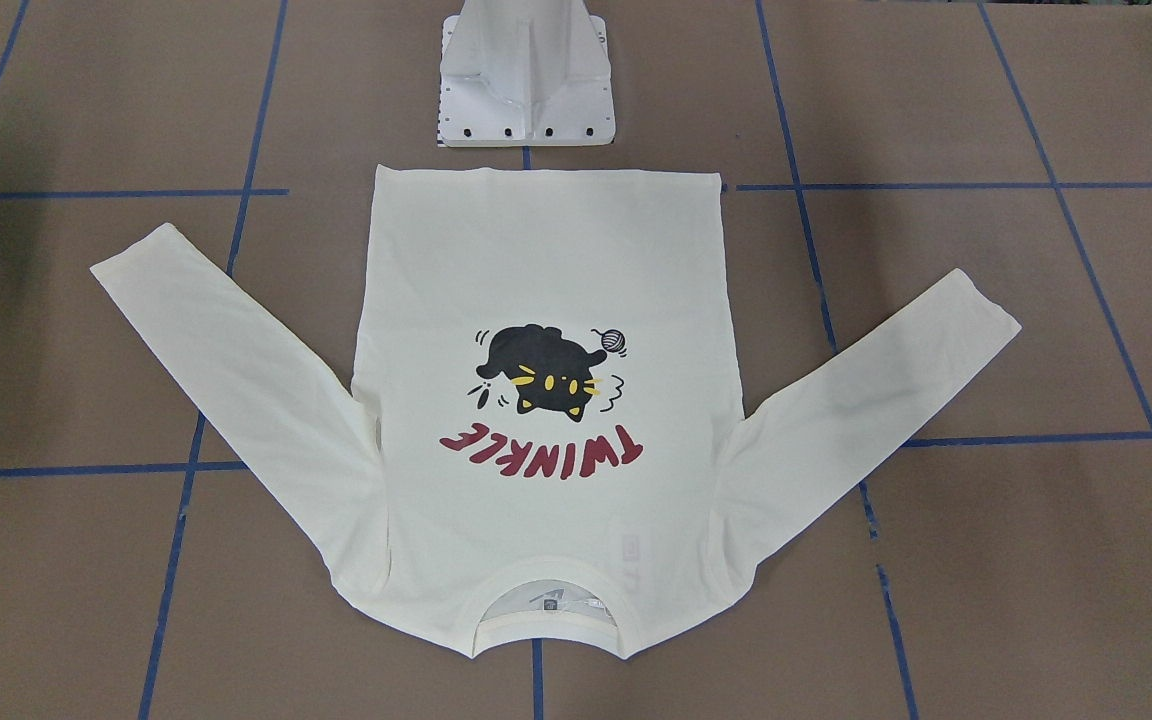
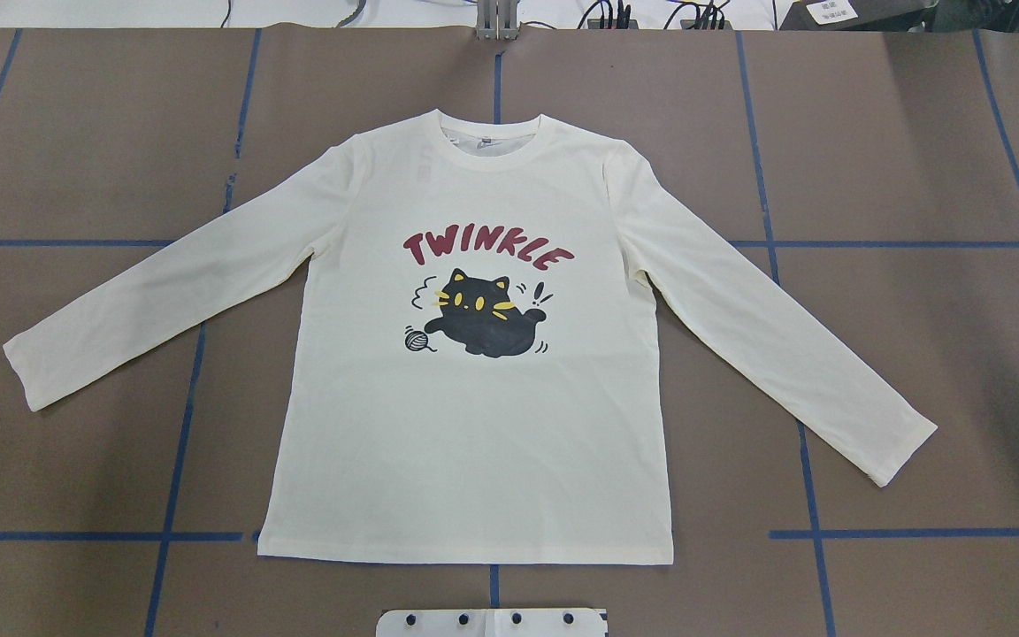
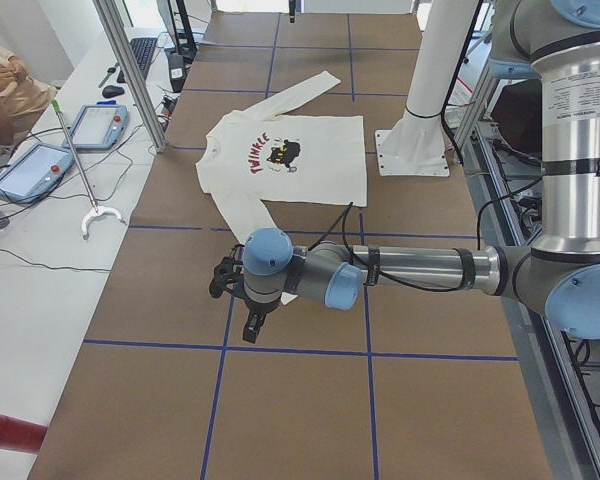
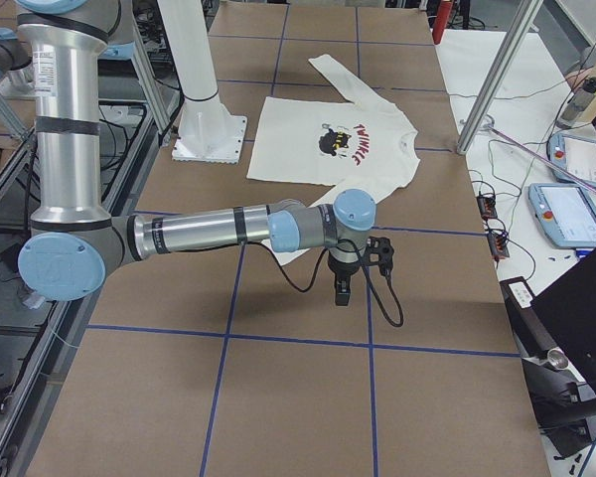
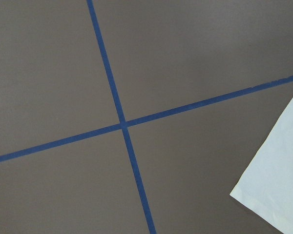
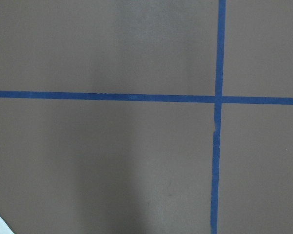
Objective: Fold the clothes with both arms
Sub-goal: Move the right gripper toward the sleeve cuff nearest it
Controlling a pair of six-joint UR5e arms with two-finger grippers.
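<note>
T-shirt (image 2: 474, 442) lay flat and print-up in the middle of the brown tabletop (image 2: 916, 133). Its collar pointed to the far edge and its hem lay near the white pedestal (image 1: 526, 90) at the robot's edge. Toward the left edge, the left gripper (image 3: 252, 330) hung pointing down over the bare surface, just beside the cuff (image 5: 278, 190) of the left sleeve (image 2: 156, 301). Whether its jaws were open or shut could not be told, and nothing showed in its hold. At the centre sat the red lettering (image 2: 487, 248) above the black cat print (image 2: 485, 314). The right sleeve (image 2: 775, 336) slanted out toward the right edge. Beyond it the right gripper (image 4: 341, 294) hung pointing down over a crossing of blue tape (image 6: 217, 99), its jaws likewise impossible to judge.
</note>
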